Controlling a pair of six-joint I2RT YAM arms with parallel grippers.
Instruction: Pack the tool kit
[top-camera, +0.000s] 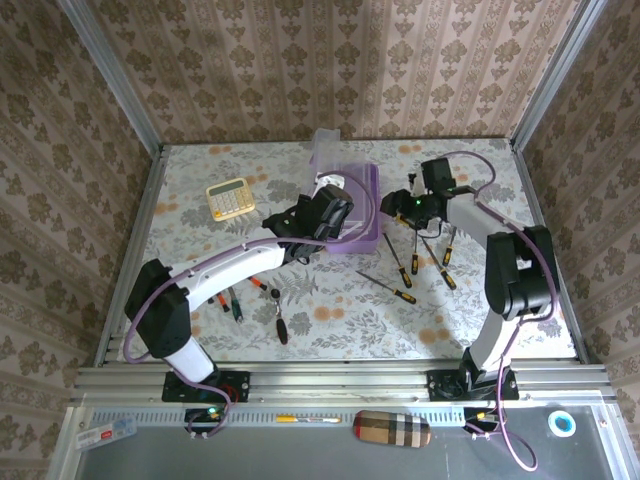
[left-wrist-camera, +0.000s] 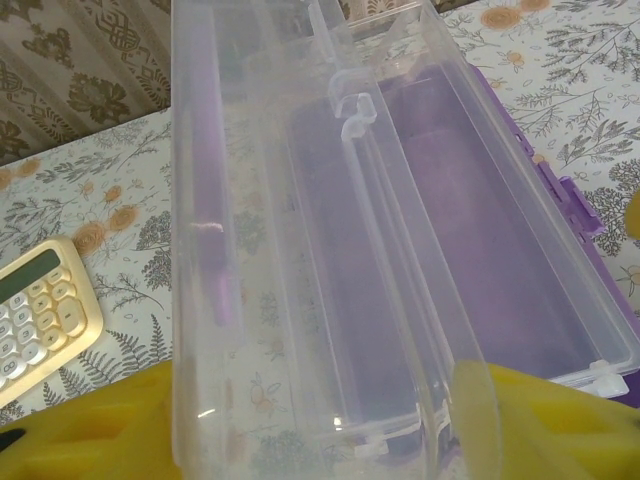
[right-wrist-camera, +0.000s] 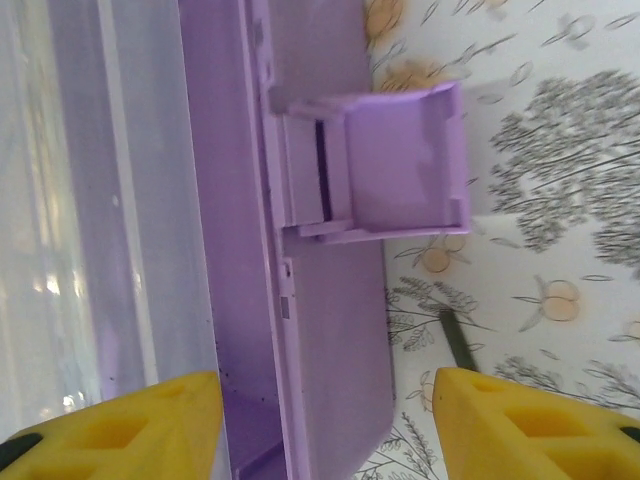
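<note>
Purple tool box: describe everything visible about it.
The tool box is a rectangular tub of translucent purple plastic with a clear lid, raised open opposite the latch side. No tools show inside. A purple latch hangs flipped outward. It sits mid-way across the floral table. The left gripper straddles the lid's edge; the right gripper, open, straddles the latch-side wall.

LAYOUT | box (top-camera: 365, 200) is being supported on table (top-camera: 480, 320), centre-rear | lid (top-camera: 325, 152) is being kept upright along its left edge | calculator (top-camera: 229, 197) is being shown left of box, apart | screwdrivers (top-camera: 385, 285) are being shown right of and before box | further tools (top-camera: 236, 303) are being shown before calculator
</note>
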